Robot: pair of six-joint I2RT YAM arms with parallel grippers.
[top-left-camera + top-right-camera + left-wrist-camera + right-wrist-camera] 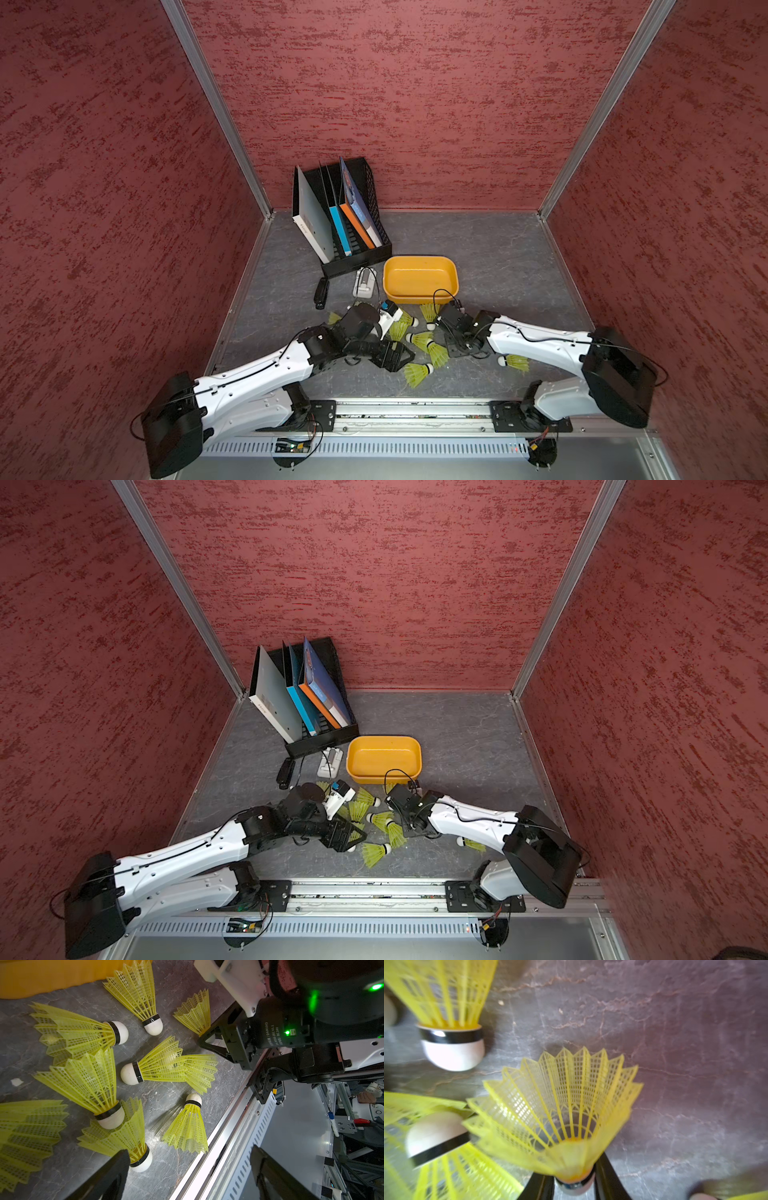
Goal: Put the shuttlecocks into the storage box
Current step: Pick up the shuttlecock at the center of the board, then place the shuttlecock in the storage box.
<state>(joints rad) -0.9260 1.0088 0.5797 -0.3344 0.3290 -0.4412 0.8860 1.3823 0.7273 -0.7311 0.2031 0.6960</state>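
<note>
One shuttlecock point(564, 1105) clamped in right tool point(573, 1169); left tool point(189, 1150) apart; others point(83, 1032) outside storage box point(411, 298).

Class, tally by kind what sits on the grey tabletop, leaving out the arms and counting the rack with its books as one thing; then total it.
shuttlecocks: at least 9; part of the pile is hidden
storage box: 1
black file rack: 1
small white device: 1
small black object: 1
Total: at least 13

Grey stone-look tabletop point(498, 257): shuttlecocks point(417, 374) scattered, orange box point(415, 297), file rack point(357, 262), white device point(365, 286).
</note>
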